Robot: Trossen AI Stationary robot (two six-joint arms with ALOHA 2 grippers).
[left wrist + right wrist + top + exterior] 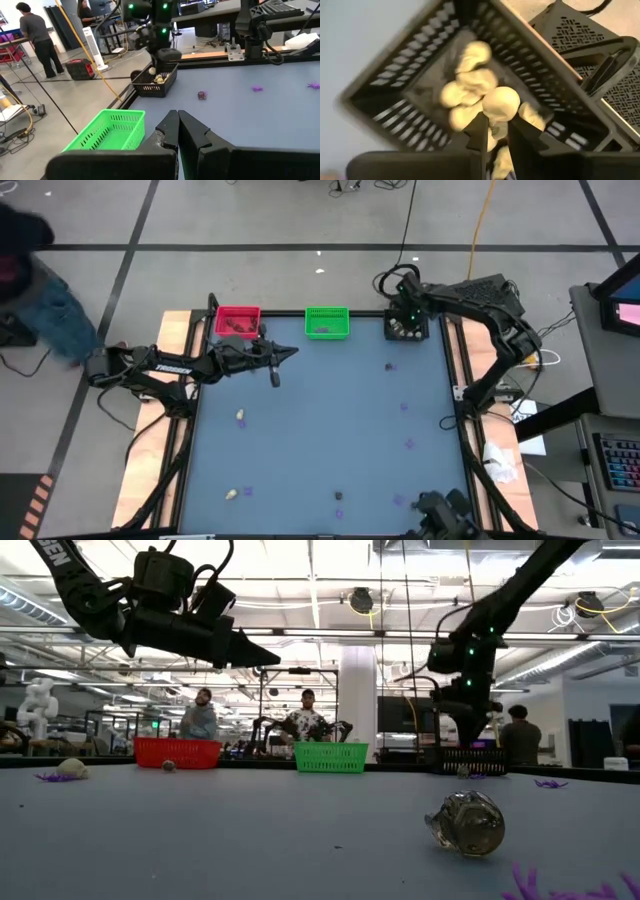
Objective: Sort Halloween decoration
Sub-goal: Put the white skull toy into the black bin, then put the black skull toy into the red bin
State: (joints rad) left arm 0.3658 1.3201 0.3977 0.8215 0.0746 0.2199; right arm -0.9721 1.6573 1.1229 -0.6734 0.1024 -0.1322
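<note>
My right gripper point(496, 121) hangs over the black bin point(407, 328) at the table's far right corner, shut on a cream-white skull-like lump point(501, 102). Several more cream lumps point(465, 85) lie in that bin. My left gripper point(290, 354) hovers shut and empty above the table, just near of the red bin point(238, 321) and left of the green bin point(327, 322). Loose decorations rest on the blue mat: cream lumps point(241, 416), purple bits point(409, 444) and a dark lump point(339, 496). My right gripper pinches the cream lump's lower part point(495, 131) between its two fingers; the lump's rounded top sticks out past the fingertips. The fingers come from above, pointing steeply down. The lump is lifted clear, over the cream lumps in the black bin.
The three bins line the far edge. A shiny dark lump point(466, 823) and purple bits point(545, 783) lie on the near right of the mat. Wooden rails point(170, 380) run along both sides. People stand beyond the far edge point(305, 720).
</note>
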